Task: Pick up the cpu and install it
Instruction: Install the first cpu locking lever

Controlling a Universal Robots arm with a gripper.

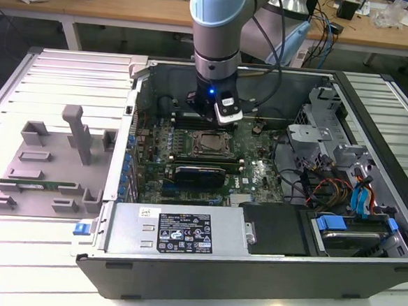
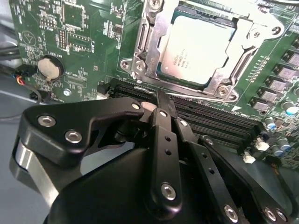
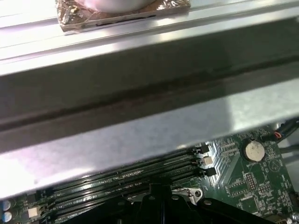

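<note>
Gripper [image 2: 159,100] fingers seen closed together, nothing clamped, hung over memory slots [image 2: 219,119]; cpu [image 2: 198,49] seated in socket beside

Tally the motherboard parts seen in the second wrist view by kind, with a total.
cpu, sitting in its socket: 1
coin cell battery: 1
black memory slots: 4
Total: 6

Open computer case [image 1: 371,172], green motherboard [image 2: 79,42], coin battery [image 2: 49,67], grey parts tray [image 1: 50,156], black memory slots [image 3: 140,173]
</note>
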